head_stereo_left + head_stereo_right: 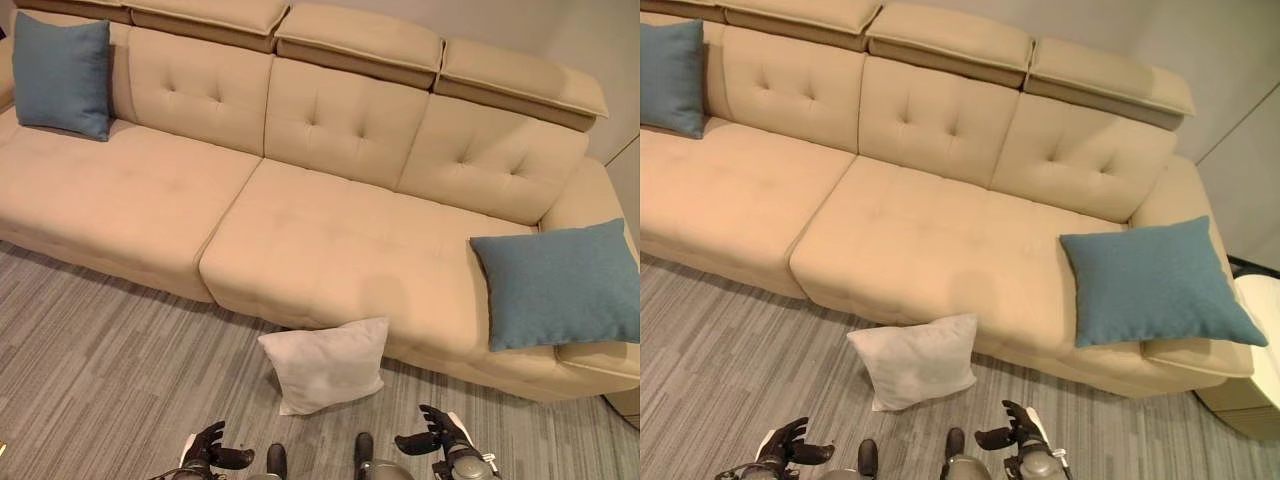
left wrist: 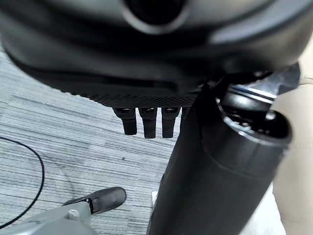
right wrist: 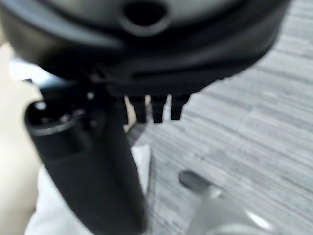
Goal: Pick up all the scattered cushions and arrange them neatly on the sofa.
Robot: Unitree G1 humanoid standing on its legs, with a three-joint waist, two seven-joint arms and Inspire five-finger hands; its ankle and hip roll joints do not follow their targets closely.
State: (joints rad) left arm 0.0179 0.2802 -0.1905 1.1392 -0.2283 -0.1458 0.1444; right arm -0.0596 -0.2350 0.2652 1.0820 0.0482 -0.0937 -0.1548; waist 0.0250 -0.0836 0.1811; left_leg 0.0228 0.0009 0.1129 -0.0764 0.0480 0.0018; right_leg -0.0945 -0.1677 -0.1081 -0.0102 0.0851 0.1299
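- While the robot stands in front of the big tan sofa (image 1: 300,230), one cushion is not yet in its place.
- That is the white cushion (image 1: 325,365). It sits on the grey floor (image 1: 110,370), leaning on the front of the sofa, near the middle.
- Two cushions look done to me. A blue cushion (image 1: 62,75) stands up against the sofa back at the robot's far left end.
- The other blue cushion (image 1: 560,283) lies at the right end, partly on the seat and partly on the arm of the sofa. It looks a bit tilted, so it may need a tidy.
- So I count three cushions: two blue and one white. Two are on the sofa and one is on the floor.
- I think the job is more than half done. The white one has to be picked up and put on the seat.
- The left hand (image 1: 207,447) is well above the floor, and it holds nothing. Its fingers are loose and apart.
- The right hand (image 1: 440,432) is well above the floor too, a little way from the white cushion. Its fingers are spread apart and it holds nothing.
- There is one sofa and there are two hands.
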